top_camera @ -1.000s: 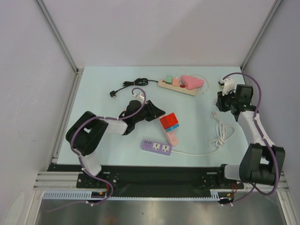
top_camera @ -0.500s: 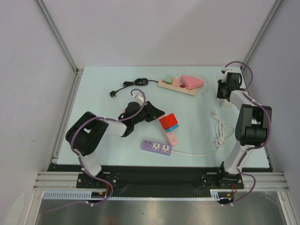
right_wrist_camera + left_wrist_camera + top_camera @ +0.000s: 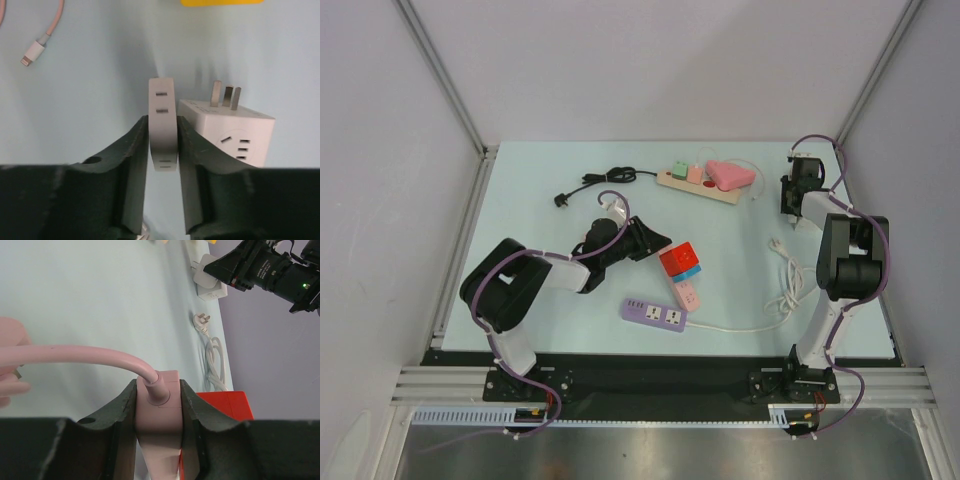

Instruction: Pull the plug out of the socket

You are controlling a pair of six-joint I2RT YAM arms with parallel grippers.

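Since the left gripper [image 3: 157, 387] pinches the pink plug [image 3: 159, 415] and the right gripper [image 3: 163, 122] a white adapter [image 3: 163, 102], a crooked tug could slip either grip.

Left arm folds low, left gripper [image 3: 655, 243] pointing toward 3 o'clock, fingers clamped. Right arm reaches to 1 o'clock, right gripper [image 3: 790, 200] clamped.

place: lab robot cell | evidence: white panel walls [image 3: 660, 60]; aluminium frame posts [image 3: 440, 72]; pale table [image 3: 530, 170]
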